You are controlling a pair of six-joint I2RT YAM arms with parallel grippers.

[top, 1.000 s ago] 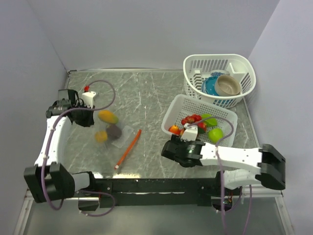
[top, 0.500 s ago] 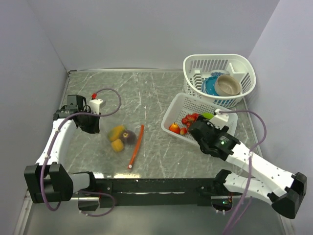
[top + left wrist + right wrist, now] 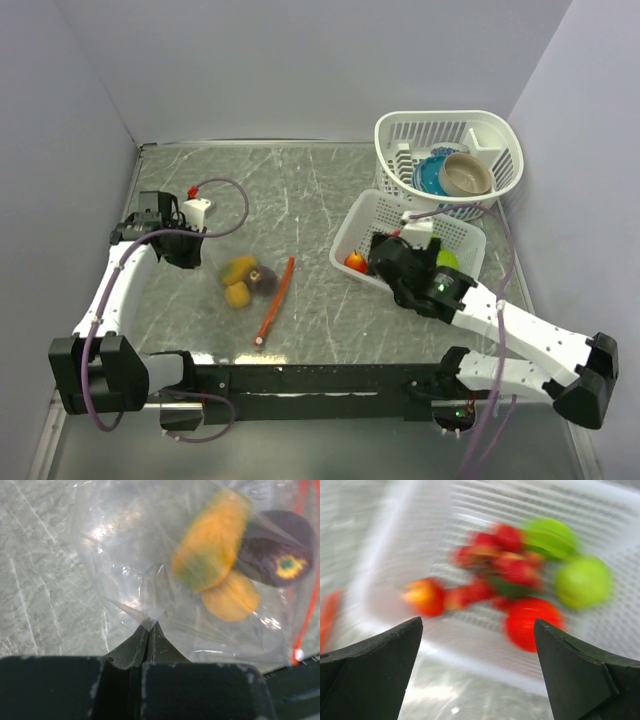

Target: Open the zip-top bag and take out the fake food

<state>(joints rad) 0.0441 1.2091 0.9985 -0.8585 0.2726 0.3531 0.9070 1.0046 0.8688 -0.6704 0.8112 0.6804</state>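
Observation:
The zip-top bag (image 3: 222,272) lies on the table's left half, its orange-red zip strip (image 3: 275,300) on the right side. Inside it sits fake food: a yellow-orange piece (image 3: 212,540), a smaller orange one (image 3: 231,597) and a dark purple one (image 3: 277,547). My left gripper (image 3: 200,260) is shut on a pinch of the bag's film (image 3: 149,622) at its left edge. More fake food (image 3: 532,622), red and green, lies in the white tray (image 3: 372,203). My right gripper (image 3: 476,625) hovers open over the tray's near rim (image 3: 470,652), holding nothing.
A white basket (image 3: 450,120) at the back right holds a blue bowl (image 3: 428,176) and a beige bowl (image 3: 465,175). Walls close the table on the left, back and right. The right arm stretches from the front right corner toward the tray.
The bag was lifted and blurred a second ago; it now lies further right, its left edge still held up. The right arm swung from lying across the front to pointing at the tray, and its jaws widened.

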